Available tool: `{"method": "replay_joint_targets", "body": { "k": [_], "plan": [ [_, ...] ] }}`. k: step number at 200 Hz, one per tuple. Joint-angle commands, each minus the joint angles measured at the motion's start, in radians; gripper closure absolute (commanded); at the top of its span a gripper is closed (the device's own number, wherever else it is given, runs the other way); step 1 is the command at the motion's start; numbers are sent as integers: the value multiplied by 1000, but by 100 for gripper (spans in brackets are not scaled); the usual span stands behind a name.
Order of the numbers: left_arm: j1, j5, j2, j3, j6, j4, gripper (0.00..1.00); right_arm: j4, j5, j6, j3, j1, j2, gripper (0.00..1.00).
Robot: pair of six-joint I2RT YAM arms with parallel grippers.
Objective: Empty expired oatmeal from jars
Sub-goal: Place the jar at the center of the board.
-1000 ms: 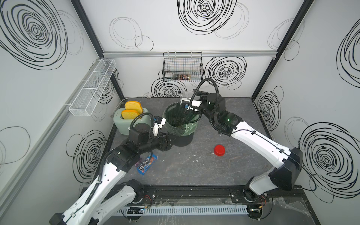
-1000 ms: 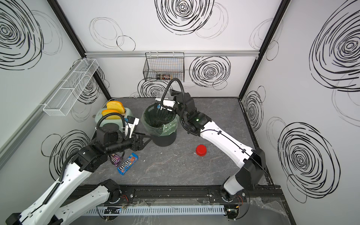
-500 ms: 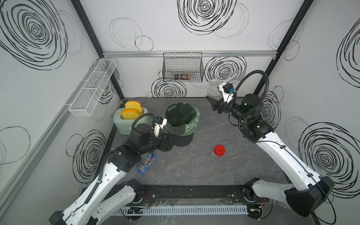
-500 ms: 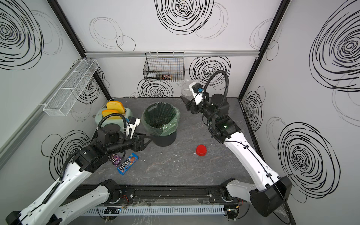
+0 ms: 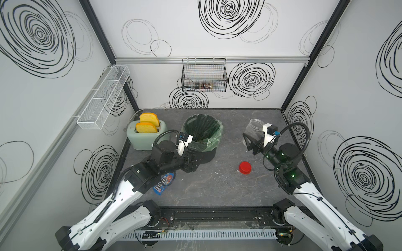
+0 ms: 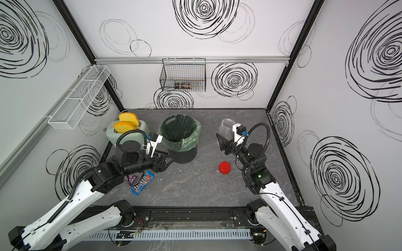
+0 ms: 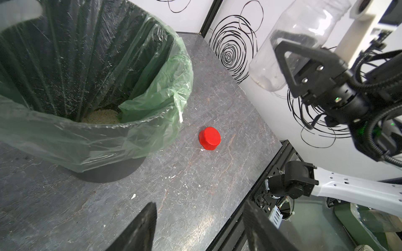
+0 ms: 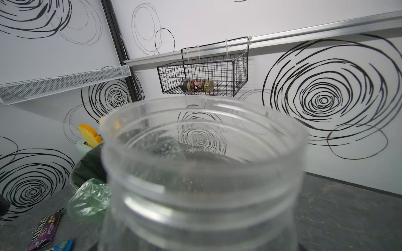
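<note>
While gripping the clear jar (image 5: 254, 127) by its body with the right jaws, holding it off the worktop (image 5: 217, 184), right of centre in both top views, lidless and leaning. Showing the same jar (image 7: 300, 39) at the upper right of the left wrist view, with one black finger (image 7: 313, 69) of the right jaws across its lower part. Filling the middle of the right wrist view with the jar mouth (image 8: 202, 173), only pale dust on the inner wall. Resting as a pale heap at the bottom of the bin (image 5: 218, 135), inside the green liner, at the centre of the top views: the oatmeal (image 7: 102, 114), visible only in the left wrist view. Lying flat on the worktop, lower in the frame than the jar and well apart from it: the red lid (image 5: 245, 168). Holding the left jaws spread and empty, in the air in front of the bin, left of centre. Standing further left: a pale green toaster (image 5: 143, 139) with two yellow slices; near it, under the left arm, candy packs (image 5: 164, 185).
</note>
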Motion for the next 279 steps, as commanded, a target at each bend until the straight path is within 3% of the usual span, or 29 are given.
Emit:
{"method": "replay_joint_targets", "body": {
  "k": [1, 46, 108, 136, 187, 279],
  "plan": [
    [-41, -66, -19, -28, -26, 47, 32, 135, 140, -43, -107, 102, -52, 52],
    [-130, -146, -49, -81, -47, 53, 31, 344, 268, -68, -351, 275, -86, 52],
    [-269, -291, -158, -250, -57, 117, 30, 475, 278, -45, -488, 314, -3, 50],
    [-320, -360, -186, -283, -85, 101, 30, 596, 274, -26, -507, 328, 132, 49],
    [-364, -408, -177, -285, -118, 76, 30, 842, 223, -31, -449, 350, 516, 50],
    [-376, -453, -186, -284, -140, 26, 30, 1037, 169, -40, -329, 316, 845, 49]
  ]
}}
